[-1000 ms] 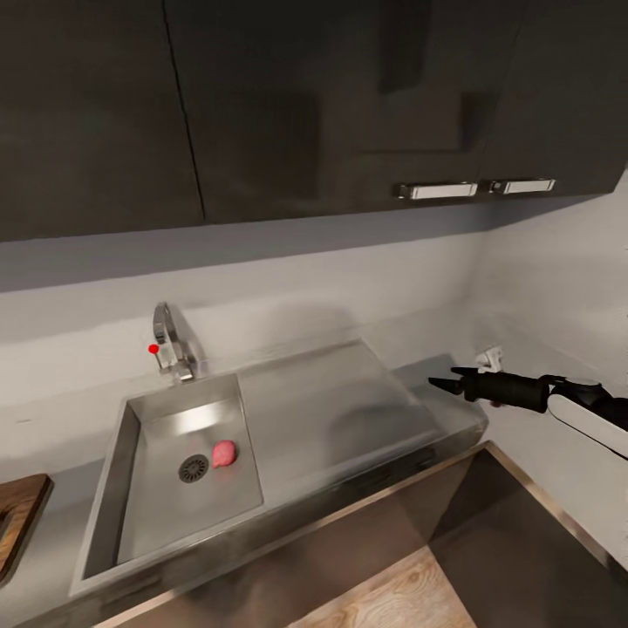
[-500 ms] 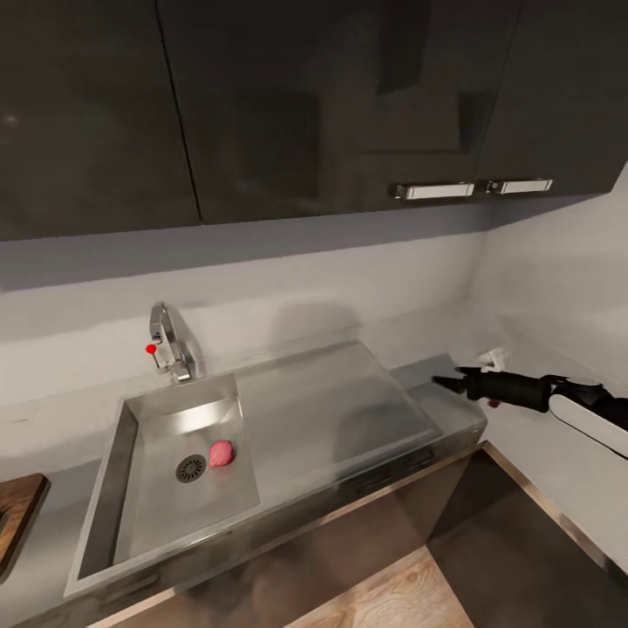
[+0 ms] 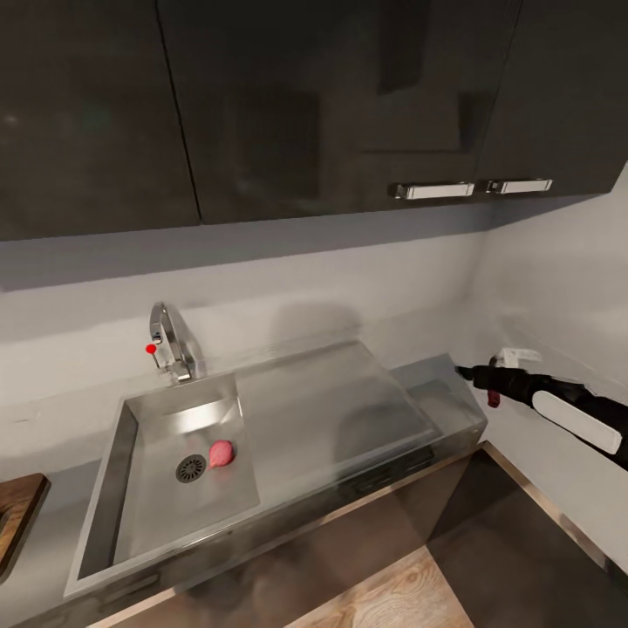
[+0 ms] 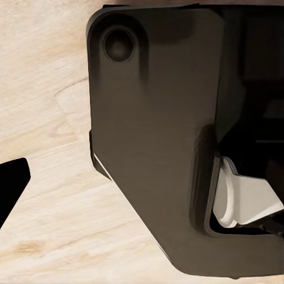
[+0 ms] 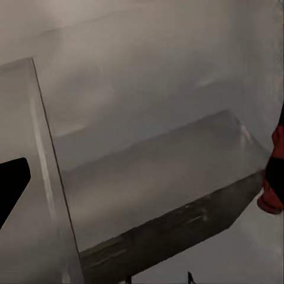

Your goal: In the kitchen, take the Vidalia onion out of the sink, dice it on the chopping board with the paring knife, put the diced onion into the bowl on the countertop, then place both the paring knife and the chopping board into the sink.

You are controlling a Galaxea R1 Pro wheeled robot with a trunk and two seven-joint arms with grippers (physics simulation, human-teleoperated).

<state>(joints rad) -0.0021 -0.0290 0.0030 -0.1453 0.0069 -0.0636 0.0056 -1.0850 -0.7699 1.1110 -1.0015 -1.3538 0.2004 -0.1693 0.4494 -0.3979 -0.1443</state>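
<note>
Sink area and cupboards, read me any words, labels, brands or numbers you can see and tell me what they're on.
None: no text can be read in any view.
The tap bears just a plain red dot, no lettering.
The dark upper cupboards, their metal handles and the sink show no markings.

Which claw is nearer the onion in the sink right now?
Right, though far off: the right claw hovers past the drainboard's far end, while the onion lies by the drain. The left claw's position relative to it cannot be judged.
</note>
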